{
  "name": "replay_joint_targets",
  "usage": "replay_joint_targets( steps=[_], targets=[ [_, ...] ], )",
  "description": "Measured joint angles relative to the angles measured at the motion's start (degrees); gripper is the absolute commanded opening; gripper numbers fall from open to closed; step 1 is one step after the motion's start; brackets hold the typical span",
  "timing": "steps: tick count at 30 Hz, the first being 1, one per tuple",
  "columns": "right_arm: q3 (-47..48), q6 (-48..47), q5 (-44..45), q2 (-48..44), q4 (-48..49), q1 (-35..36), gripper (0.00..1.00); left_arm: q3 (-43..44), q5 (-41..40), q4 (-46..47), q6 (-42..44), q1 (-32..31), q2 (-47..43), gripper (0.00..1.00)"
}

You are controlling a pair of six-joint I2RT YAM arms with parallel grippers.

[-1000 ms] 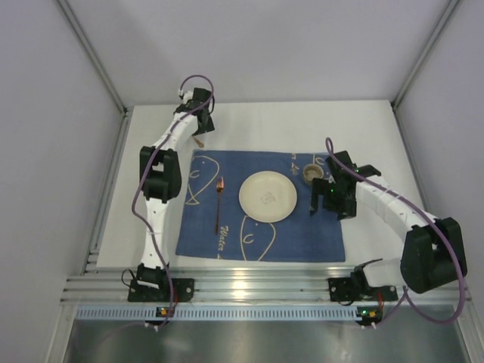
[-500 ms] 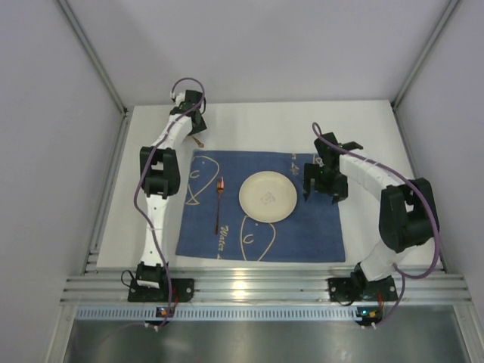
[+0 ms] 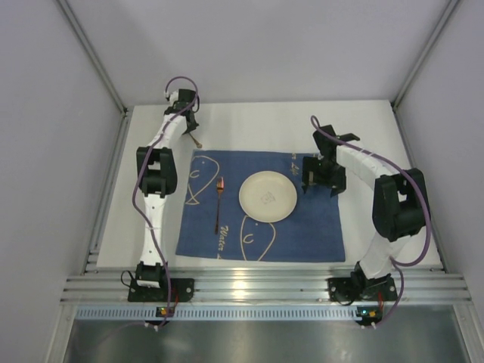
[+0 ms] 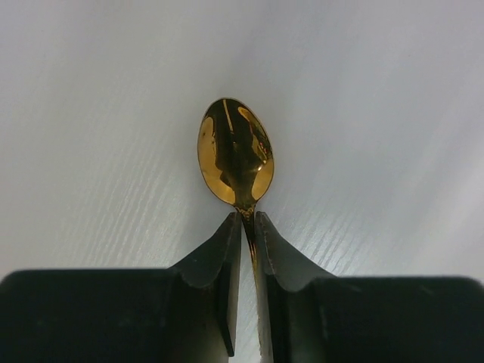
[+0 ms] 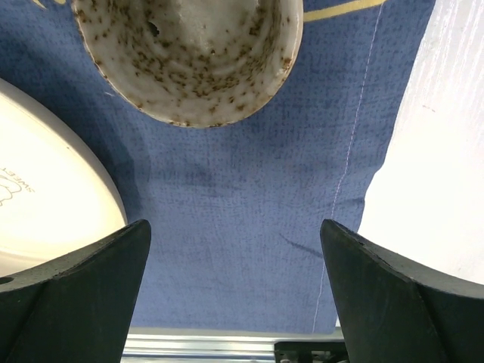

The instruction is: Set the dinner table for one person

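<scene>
At the far left of the white worktop [image 3: 265,125], which fills the space between the grey walls and the metal rail at the near edge, the left arm is stretched away from us, and its left claw [image 4: 248,219] is down at the surface just past the far left corner of the blue placemat [image 3: 302,234]. In the left wrist view we see its two black fingers [image 4: 223,249] drawn narrow, pinching the thin neck of a golden spoon [image 4: 235,151]; the bowl of the spoon points away from the claw and faces upward, low over the bare worktop. Going to the right, a copper fork [image 3: 218,204] lies on the left part of the placemat, its prongs toward the far side. Beside it, near the middle of the placemat, is a round cream plate [image 3: 268,197]. Further right, the right claw [image 5: 234,227] hangs over the far right corner of the placemat, with its fingers spread wide and nothing between them. In the right wrist view a speckled cup [image 5: 189,53] stands on the cloth just in front of these fingers, close beside the rim of the plate.
</scene>
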Motion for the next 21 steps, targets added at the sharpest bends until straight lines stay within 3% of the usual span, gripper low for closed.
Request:
replay_joint_targets(
  steps=[6,15,21],
  targets=[
    [-0.1,-0.3,-0.2,0.0,-0.2,-0.5,0.94,0.4,0.4,0.1,0.0,0.0,0.2,0.0],
    [-2.0,-0.5,-1.1,-0.9,0.0,-1.1,0.94,1.0,2.3,1.0,0.4,0.1,0.6,0.0],
    [0.0,-0.8,-1.9,-2.4,-0.9,-1.1,0.94,-10.4,9.0,3.8,-2.0,0.3,-6.9,0.0]
  ],
)
